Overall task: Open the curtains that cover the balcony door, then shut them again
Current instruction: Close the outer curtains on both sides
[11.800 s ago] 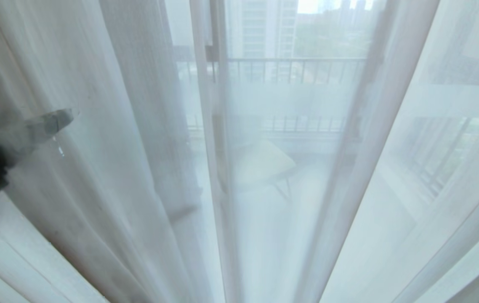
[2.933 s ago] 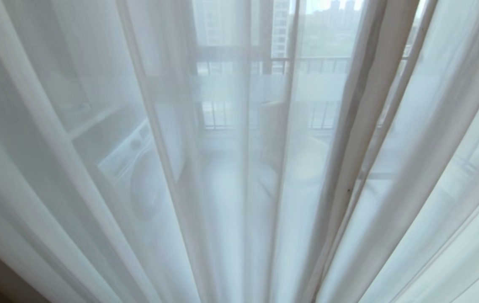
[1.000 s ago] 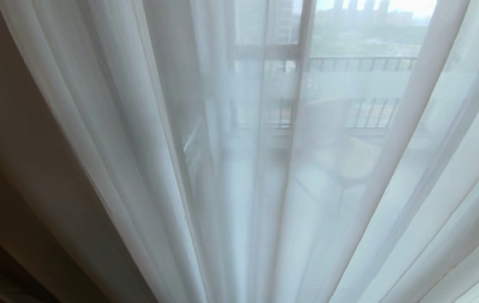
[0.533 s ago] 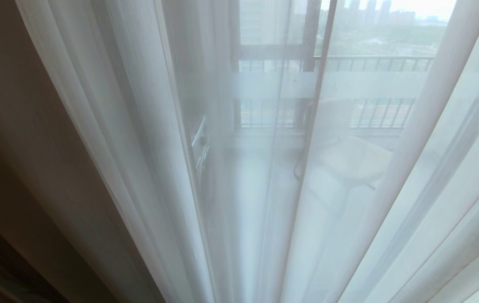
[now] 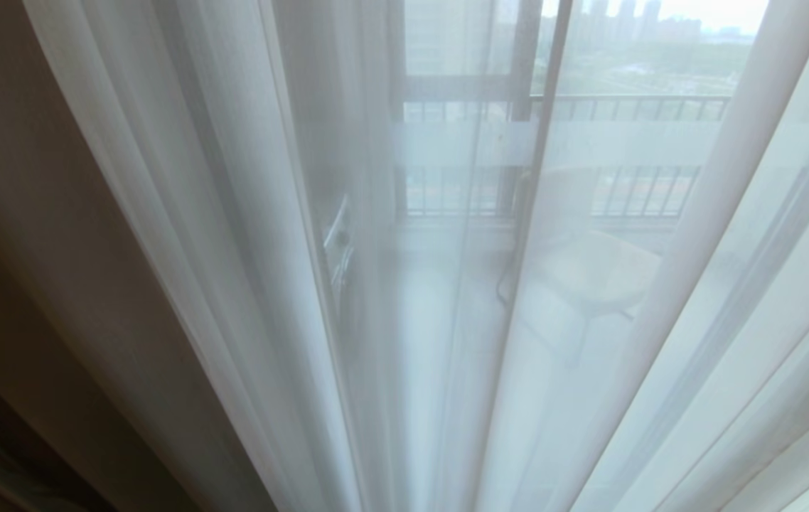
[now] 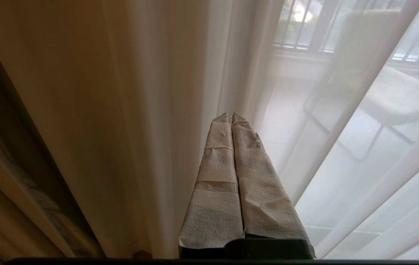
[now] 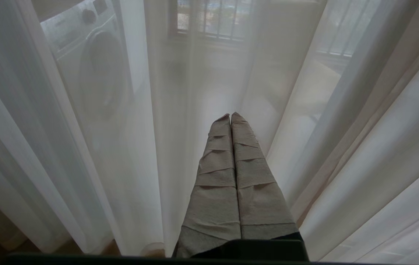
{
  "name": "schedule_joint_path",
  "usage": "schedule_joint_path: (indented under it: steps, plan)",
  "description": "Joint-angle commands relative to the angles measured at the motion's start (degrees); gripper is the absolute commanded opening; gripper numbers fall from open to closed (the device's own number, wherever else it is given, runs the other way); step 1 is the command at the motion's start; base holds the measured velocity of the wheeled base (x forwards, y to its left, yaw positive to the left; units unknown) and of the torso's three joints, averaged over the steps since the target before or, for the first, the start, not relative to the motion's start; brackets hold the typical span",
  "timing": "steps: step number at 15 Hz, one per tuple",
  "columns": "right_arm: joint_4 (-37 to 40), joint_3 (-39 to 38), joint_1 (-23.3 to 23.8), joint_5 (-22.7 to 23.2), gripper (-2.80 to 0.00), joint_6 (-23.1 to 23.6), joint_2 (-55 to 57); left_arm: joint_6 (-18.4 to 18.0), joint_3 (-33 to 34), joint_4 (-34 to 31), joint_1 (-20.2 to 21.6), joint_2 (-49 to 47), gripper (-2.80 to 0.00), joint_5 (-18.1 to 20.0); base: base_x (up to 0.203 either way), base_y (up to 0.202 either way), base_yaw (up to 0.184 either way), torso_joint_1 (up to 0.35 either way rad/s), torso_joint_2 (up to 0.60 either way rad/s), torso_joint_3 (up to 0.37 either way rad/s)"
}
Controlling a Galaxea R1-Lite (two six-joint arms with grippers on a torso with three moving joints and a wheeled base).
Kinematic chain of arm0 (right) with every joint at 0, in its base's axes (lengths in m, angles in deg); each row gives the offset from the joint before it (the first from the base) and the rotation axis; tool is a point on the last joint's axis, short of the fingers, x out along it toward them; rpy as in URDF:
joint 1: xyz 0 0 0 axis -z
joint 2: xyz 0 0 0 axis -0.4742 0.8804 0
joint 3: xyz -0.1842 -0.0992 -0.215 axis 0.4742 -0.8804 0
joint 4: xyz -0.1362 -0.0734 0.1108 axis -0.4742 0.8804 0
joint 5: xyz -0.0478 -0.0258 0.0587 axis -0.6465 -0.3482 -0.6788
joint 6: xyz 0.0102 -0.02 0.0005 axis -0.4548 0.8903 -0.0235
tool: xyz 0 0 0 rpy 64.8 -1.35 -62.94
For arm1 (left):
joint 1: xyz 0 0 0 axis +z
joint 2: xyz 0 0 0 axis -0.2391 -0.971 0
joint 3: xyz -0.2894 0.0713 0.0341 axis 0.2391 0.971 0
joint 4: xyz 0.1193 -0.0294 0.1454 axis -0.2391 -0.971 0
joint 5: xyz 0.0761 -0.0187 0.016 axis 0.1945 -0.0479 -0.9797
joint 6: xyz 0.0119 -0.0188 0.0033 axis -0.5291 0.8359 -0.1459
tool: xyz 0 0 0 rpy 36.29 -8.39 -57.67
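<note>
Wrist views: left claw (image 6: 230, 117) & right claw (image 7: 230, 117) closed, prob. empty.

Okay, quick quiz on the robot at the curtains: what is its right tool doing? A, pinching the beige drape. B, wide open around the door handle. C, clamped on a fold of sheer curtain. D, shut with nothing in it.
D: the right tool has its taped fingers pressed together, with no cloth between them, in front of the sheer curtain.
</note>
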Motion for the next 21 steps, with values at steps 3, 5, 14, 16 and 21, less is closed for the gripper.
schedule_joint_path:
  steps: [3,5,14,16,21]
  plan:
    - [0.02,-0.01,-0.01,0.04,-2.80,0.04,-0.02,0.04,-0.01,0.00,0.03,0.07,-2.80,-0.03,0.000,0.000,0.000,0.000,0.00,0.000]
    - [0.02,-0.01,-0.01,0.04,-2.80,0.04,-0.02,0.04,-0.01,0.00,0.03,0.07,-2.80,-0.03,0.000,0.000,0.000,0.000,0.00,0.000]
    - [0.02,-0.01,0.05,0.04,-2.80,0.04,-0.02,0.04,-0.01,0.00,0.03,0.07,-2.80,-0.03,0.000,0.000,0.000,0.000,0.00,0.000]
    - [0.02,-0.01,-0.01,0.04,-2.80,0.04,-0.02,0.04,-0.09,0.00,0.03,0.07,-2.80,0.06,0.000,0.000,0.000,0.000,0.00,0.000]
    - [0.02,-0.01,-0.01,0.04,-2.80,0.04,-0.02,0.04,-0.09,0.00,0.03,0.07,-2.80,-0.03,0.000,0.000,0.000,0.000,0.00,0.000]
